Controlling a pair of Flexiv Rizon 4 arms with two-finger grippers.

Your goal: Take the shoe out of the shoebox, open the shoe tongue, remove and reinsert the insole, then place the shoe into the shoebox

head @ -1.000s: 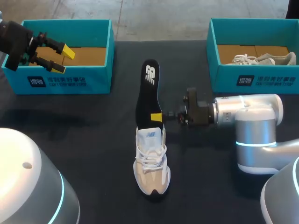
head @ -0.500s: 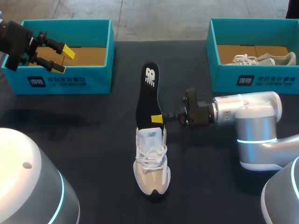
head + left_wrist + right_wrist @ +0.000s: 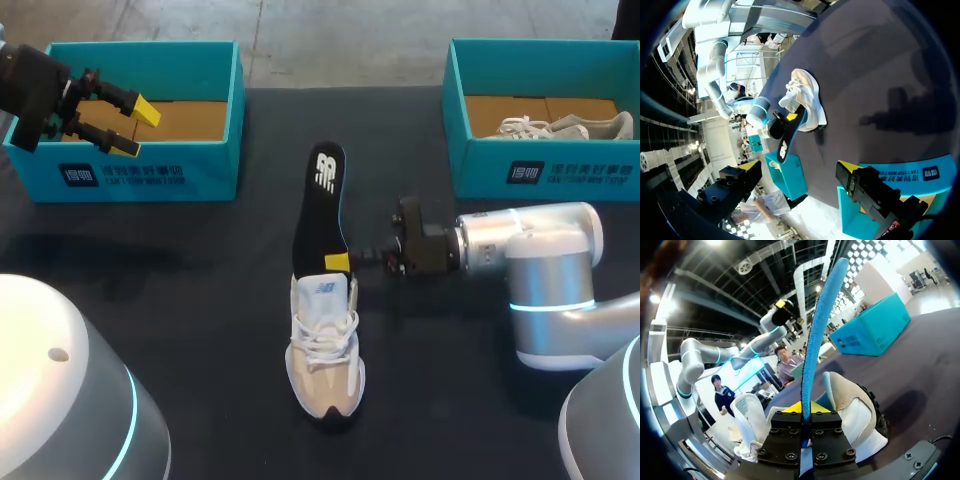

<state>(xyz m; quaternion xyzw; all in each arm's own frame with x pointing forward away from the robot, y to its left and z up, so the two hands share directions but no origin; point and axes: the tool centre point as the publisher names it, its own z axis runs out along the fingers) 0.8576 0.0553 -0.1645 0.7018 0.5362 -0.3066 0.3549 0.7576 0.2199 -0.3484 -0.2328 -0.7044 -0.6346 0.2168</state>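
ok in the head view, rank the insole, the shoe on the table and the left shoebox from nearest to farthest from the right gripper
1. insole: clamped in the right gripper, mid-table.
2. shoe: right beside the gripper, its heel end next to the fingers.
3. left shoebox: at the table's far left corner.

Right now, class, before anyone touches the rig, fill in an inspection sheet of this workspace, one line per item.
Surface: dark table, carrying one shoe and two boxes.
Job's things: shoe upright mid-table; black insole sticking out from its opening; left shoebox shows only bare floor; right shoebox holds a second shoe.
Clutter: nothing seen.
Grippers: right gripper shut on the insole; left gripper open over the left shoebox, holding nothing.
Cables: a short black cable at each gripper's wrist.
Surroundings: nothing seen reaching over the table.
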